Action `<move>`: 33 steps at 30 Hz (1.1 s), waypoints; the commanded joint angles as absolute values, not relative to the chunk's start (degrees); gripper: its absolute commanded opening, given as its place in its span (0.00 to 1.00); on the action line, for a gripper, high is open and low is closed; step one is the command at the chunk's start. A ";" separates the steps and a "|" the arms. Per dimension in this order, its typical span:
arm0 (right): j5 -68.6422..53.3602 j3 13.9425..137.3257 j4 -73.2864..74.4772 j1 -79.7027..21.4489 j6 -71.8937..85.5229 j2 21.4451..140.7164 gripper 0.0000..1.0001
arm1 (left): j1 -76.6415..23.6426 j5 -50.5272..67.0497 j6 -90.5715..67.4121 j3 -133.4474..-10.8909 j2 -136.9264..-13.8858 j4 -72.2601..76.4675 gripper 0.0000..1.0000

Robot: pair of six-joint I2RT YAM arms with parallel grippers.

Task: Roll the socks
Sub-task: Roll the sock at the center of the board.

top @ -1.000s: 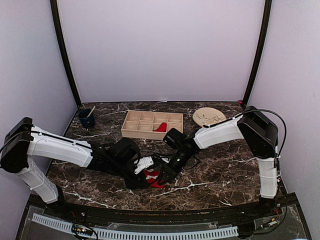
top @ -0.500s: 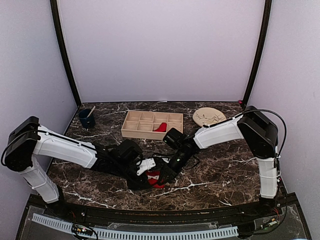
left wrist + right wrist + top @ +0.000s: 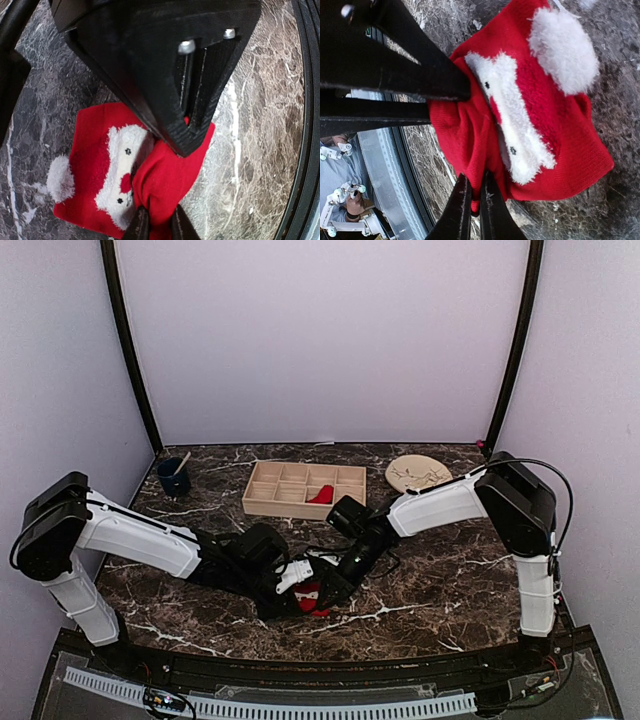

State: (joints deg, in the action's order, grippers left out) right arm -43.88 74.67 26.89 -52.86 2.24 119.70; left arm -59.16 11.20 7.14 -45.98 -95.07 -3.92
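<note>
Sock (image 3: 308, 592): red with a fuzzy white patch, bunched on the table (image 3: 440, 570) near the front edge, between the two arms.
Left gripper (image 3: 156, 226): fingers close together, seemingly pinching a fold of the sock.
Right gripper (image 3: 474, 194): fingers nearly together, clamped on the sock's bunched edge.
Second sock (image 3: 321, 495): red, in a tray (image 3: 262, 502) compartment farther back.

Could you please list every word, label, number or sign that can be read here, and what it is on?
None: no readable words, numbers or brand marks in any view.
The red sock carries only a white fluffy pattern with small black dots, no letters.
The round disc at the back shows faint lines, too small to read.
</note>
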 commanded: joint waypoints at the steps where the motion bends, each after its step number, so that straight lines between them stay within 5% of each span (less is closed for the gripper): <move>1: -38.95 73.62 30.78 -53.26 1.43 121.46 0.07 | -59.93 10.74 4.27 -45.30 -97.31 -5.94 0.11; 12: -40.97 69.47 24.02 -50.75 4.97 118.45 0.29 | -59.94 10.01 -3.91 -44.17 -97.84 -2.10 0.00; 33: -38.06 60.26 11.48 -47.37 10.93 107.29 0.33 | -55.81 21.25 -9.40 -43.49 -100.77 -5.71 0.00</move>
State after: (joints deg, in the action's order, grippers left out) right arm -41.45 61.93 15.07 -47.88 10.07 110.96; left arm -56.90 17.39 -8.23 -44.86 -97.41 3.18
